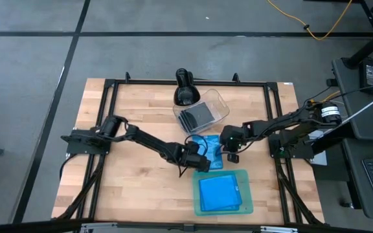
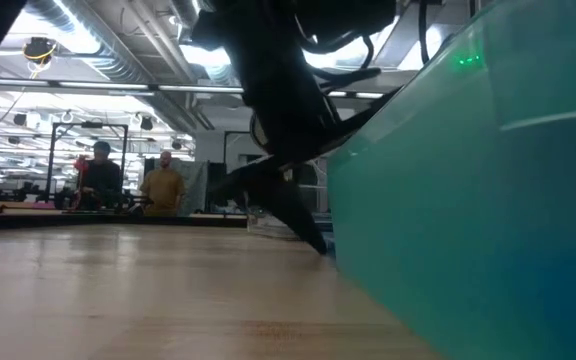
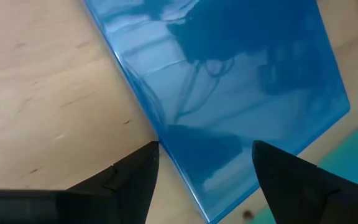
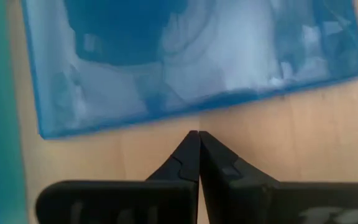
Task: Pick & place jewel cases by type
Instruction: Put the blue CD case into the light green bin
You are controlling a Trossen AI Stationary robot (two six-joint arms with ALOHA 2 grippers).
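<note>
Wooden tabletop (image 1: 135,188) inside a black frame, grey floor around it, workshop room beyond with people standing at the far end.

Left gripper (image 3: 204,163): fingers (image 3: 138,177) spread wide, straddling the near edge of the loose blue jewel case (image 3: 229,93); nothing clamped yet; the stance reads as lining up for an edge pinch, since a flat case offers no other purchase.

Right gripper (image 4: 197,146): fingertips pressed together, holding nothing; it hovers just beside the case's opposite edge (image 4: 197,106), perhaps as a backstop so the case cannot slide, though contact cannot be told.

Loose blue case (image 1: 214,153) lies flat near table centre, between the two grippers (image 1: 199,160) (image 1: 232,154).

Teal tray (image 1: 243,206) just nearer, holding blue cases (image 1: 220,193) stacked flat; likely the blue sort's destination.

Clear tub (image 1: 219,103) farther off, holding dark squarish cases (image 1: 196,116); black sort apparently done there, though the count cannot be read.

Judgement: one blue case left out.
</note>
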